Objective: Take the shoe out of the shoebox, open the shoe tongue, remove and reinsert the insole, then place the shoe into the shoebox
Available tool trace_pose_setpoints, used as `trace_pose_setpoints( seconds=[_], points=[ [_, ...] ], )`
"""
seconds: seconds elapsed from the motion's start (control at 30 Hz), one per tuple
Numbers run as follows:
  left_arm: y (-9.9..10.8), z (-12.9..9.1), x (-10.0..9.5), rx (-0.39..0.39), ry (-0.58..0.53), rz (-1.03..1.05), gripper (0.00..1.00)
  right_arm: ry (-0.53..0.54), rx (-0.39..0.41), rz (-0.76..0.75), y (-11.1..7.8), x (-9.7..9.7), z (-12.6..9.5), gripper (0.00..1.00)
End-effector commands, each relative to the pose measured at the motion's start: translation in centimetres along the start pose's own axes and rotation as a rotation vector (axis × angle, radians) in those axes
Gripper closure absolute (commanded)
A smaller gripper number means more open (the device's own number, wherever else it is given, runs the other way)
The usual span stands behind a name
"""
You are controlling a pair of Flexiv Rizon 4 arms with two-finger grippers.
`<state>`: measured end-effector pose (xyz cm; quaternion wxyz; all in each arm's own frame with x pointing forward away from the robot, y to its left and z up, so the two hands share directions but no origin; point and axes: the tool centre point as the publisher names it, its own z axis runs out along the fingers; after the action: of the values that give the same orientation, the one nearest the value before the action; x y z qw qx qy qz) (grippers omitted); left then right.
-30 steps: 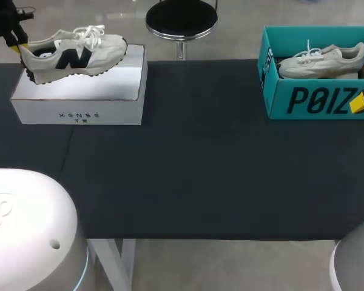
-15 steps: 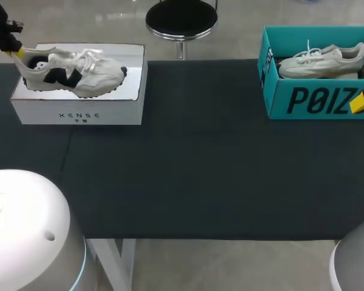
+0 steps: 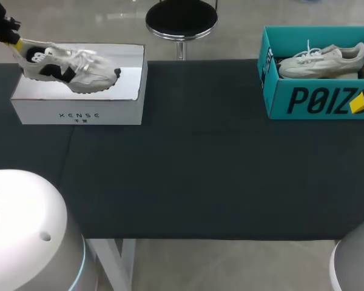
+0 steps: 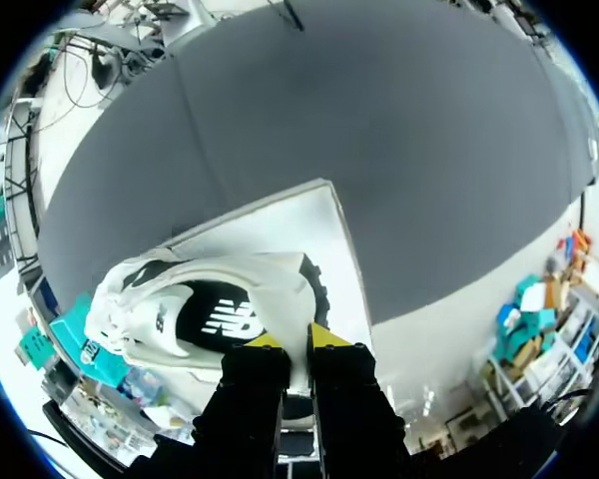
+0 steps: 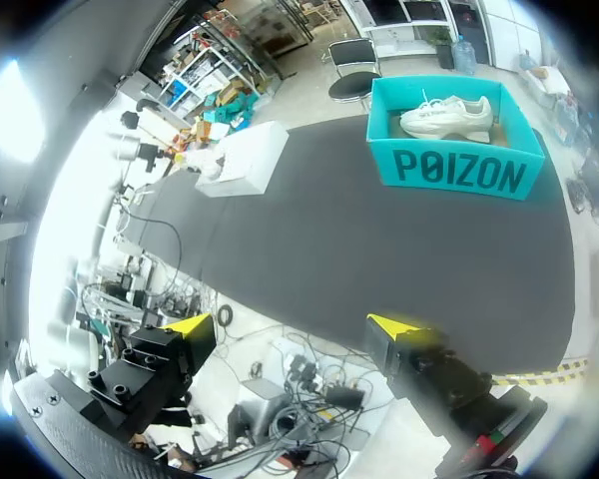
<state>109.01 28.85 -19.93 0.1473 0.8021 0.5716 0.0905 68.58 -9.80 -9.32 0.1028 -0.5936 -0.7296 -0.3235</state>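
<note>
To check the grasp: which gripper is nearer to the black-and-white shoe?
Left. The left gripper grips the shoe at its heel, at the white box; the right gripper is open, far across the table.

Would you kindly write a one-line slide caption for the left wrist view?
Left tool grips the heel of a white sneaker over the white shoebox.

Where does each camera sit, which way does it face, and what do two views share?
Head: above, behind, looking down on the table; left pincer at far left.
Left wrist: looks down its fingers, shut on the shoe over the white box.
Right wrist: off the table's edge, facing the teal box; right pincer open.
Head and left wrist share the shoe.
</note>
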Motion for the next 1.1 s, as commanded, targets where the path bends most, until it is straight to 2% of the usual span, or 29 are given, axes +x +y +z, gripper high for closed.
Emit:
trace_pose_setpoints(
  seconds=[0.03,0.4,0.83,1.1],
  points=[
    [1.1,0.1,0.0,0.048,0.018,-0.063,1.00,-0.002,0.004,0.001,0.2,0.0,0.1,0.00],
    [0.4,2.9,0.7,0.110,0.005,-0.241,1.00,-0.002,0.004,0.001,0.2,0.0,0.1,0.00],
    [-0.8,6.1,-0.3,0.153,-0.002,-0.196,1.00,-0.002,0.004,0.001,0.2,0.0,0.1,0.00],
    [0.1,7.3,-0.6,0.151,-0.017,-0.218,1.00,-0.002,0.004,0.001,0.2,0.0,0.1,0.00]
  ],
)
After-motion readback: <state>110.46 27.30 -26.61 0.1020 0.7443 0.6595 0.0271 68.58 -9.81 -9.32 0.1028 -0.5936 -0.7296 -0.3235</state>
